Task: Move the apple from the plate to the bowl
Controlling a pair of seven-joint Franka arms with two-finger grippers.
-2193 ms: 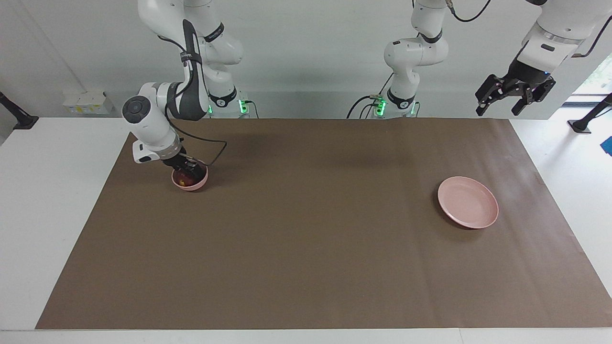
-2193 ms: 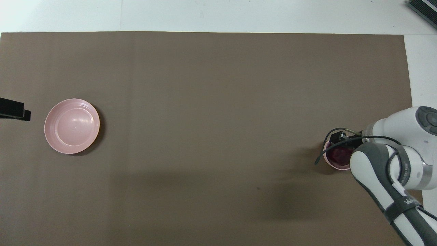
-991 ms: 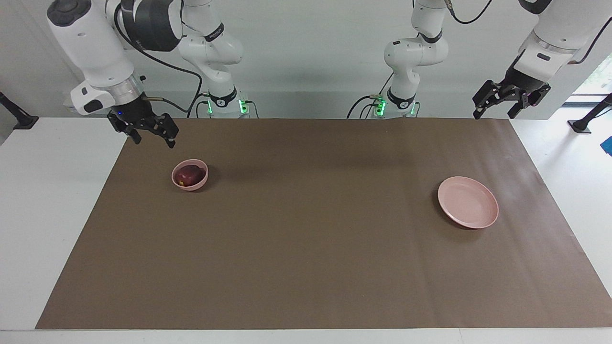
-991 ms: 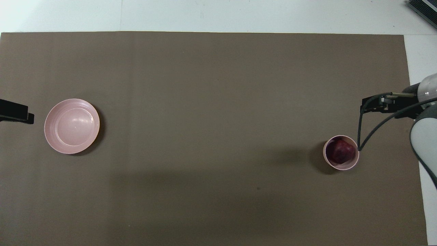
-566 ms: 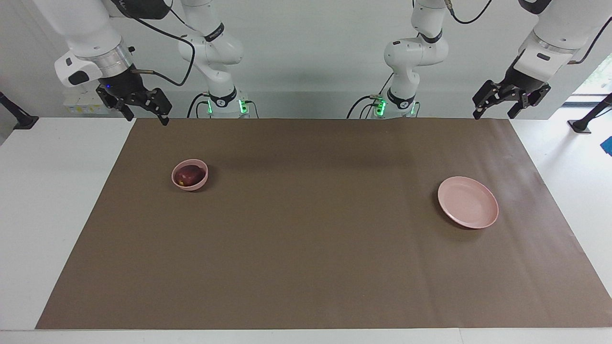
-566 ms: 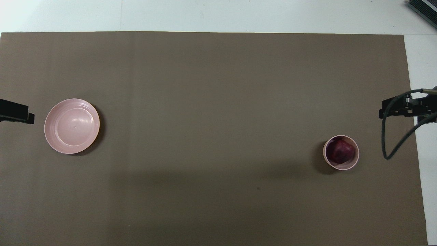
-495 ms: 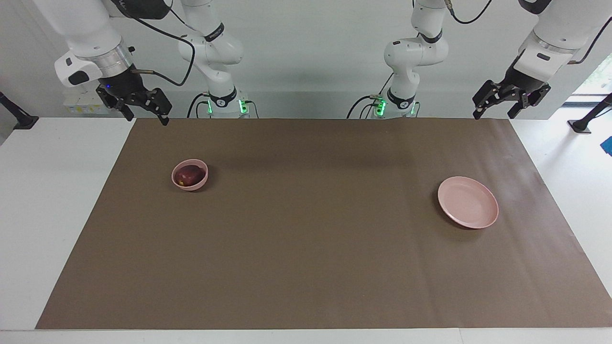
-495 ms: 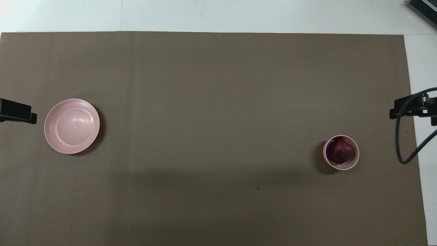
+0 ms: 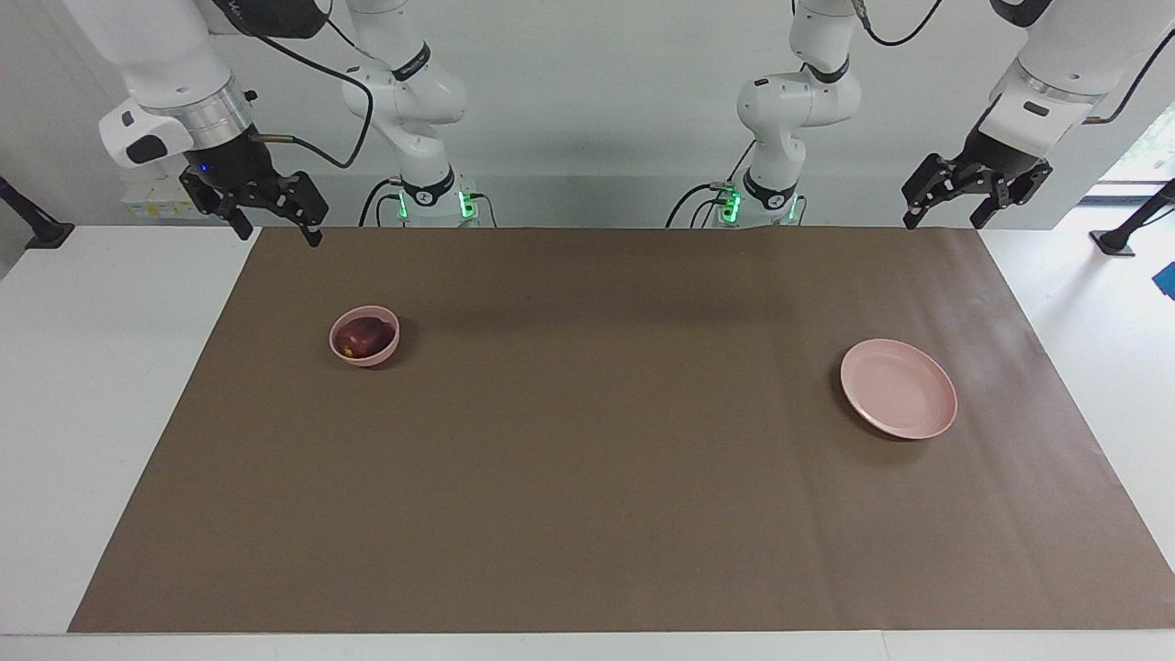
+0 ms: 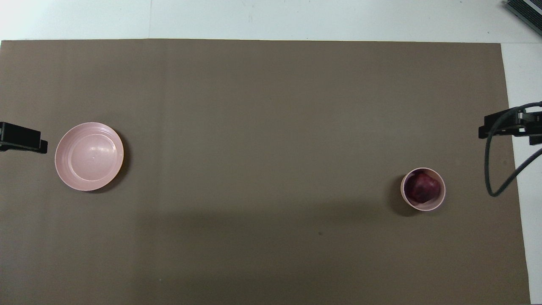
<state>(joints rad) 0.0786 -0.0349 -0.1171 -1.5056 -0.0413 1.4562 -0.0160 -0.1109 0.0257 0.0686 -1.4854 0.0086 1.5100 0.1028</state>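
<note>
The dark red apple (image 9: 360, 339) lies in the small deep pink bowl (image 9: 386, 352) toward the right arm's end of the table; in the overhead view the apple (image 10: 421, 189) fills most of the bowl (image 10: 424, 209). The flat pink plate (image 9: 898, 389) sits bare toward the left arm's end, also in the overhead view (image 10: 89, 156). My right gripper (image 9: 280, 234) is open and empty, raised over the mat's edge, clear of the bowl; its tip shows in the overhead view (image 10: 506, 125). My left gripper (image 9: 943, 222) (image 10: 23, 142) is open and empty, raised and waiting over the mat's corner near the plate.
A brown mat (image 9: 587, 477) covers most of the white table (image 9: 101, 386). A black cable (image 10: 493, 169) hangs from my right wrist beside the bowl. The arm bases (image 9: 431, 197) stand at the mat's edge nearest the robots.
My right gripper let go of the apple in the bowl, rose and drew back over the mat's edge. In the last half second it barely moved. The left arm shifted slightly.
</note>
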